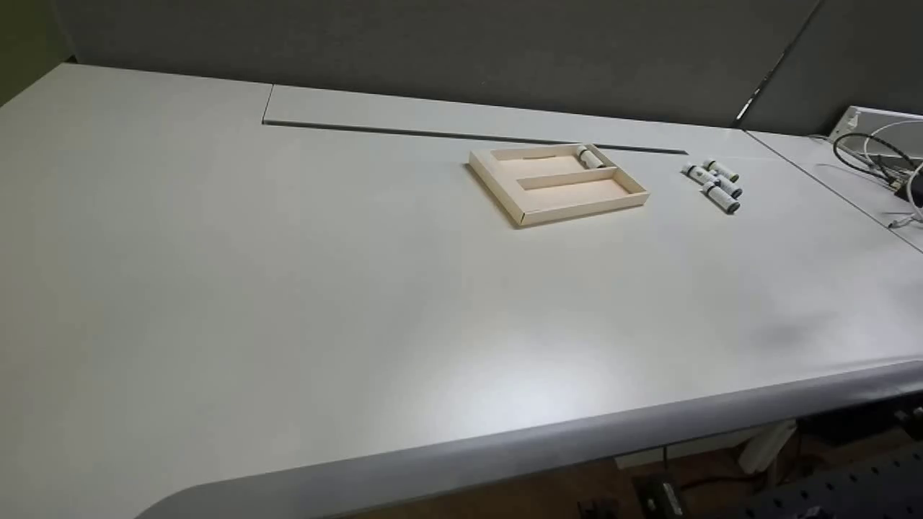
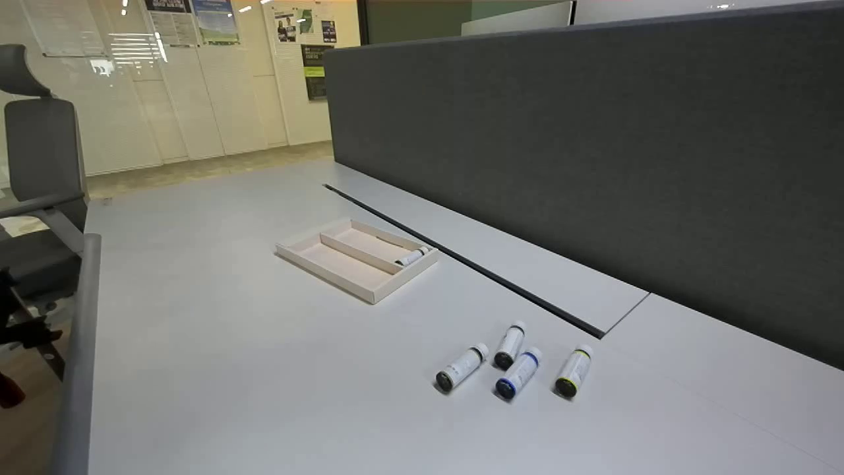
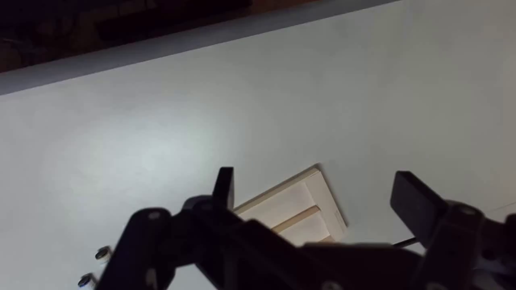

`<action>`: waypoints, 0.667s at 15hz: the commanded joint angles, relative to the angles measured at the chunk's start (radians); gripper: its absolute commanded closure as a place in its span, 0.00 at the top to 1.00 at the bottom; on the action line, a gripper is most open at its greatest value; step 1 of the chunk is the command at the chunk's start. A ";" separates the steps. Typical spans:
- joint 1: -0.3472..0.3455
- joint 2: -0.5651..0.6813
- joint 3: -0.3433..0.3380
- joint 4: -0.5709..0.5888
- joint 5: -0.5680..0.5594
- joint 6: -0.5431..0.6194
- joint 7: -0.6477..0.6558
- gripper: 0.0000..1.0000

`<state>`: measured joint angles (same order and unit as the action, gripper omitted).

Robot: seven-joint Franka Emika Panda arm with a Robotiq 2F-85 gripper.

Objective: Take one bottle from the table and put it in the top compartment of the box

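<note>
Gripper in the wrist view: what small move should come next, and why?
Probably shift the open gripper toward the four loose bottles on the table, unless the bottle already in the box counts as the one asked for. The gripper holds nothing, and two loose bottles show at the wrist view's lower left, outside its grasp.

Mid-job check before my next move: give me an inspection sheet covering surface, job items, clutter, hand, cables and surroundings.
Surface: off-white table, dark strip along it.
Box: wooden, flat on the table; a slat splits it into two sections.
Bottles: four lie on the table; a fifth bottle is in the section nearer the dark strip.
Clutter: dark items below the table's edge, too dim to identify.
Hand: open in the wrist view, nothing held.
Cables: black and white, at the right of an exterior view.
Surroundings: grey partition along the table; office chair nearby.
</note>
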<state>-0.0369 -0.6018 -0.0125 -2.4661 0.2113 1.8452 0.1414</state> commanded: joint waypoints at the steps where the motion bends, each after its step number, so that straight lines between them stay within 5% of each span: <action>1: -0.025 0.133 -0.069 0.063 -0.066 0.066 -0.166 1.00; 6: -0.076 0.394 -0.182 0.260 -0.169 0.059 -0.396 1.00; 10: -0.132 0.579 -0.206 0.491 -0.280 0.085 -0.387 1.00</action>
<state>-0.1431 -0.1649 -0.2094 -2.1723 -0.0102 1.9542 -0.2581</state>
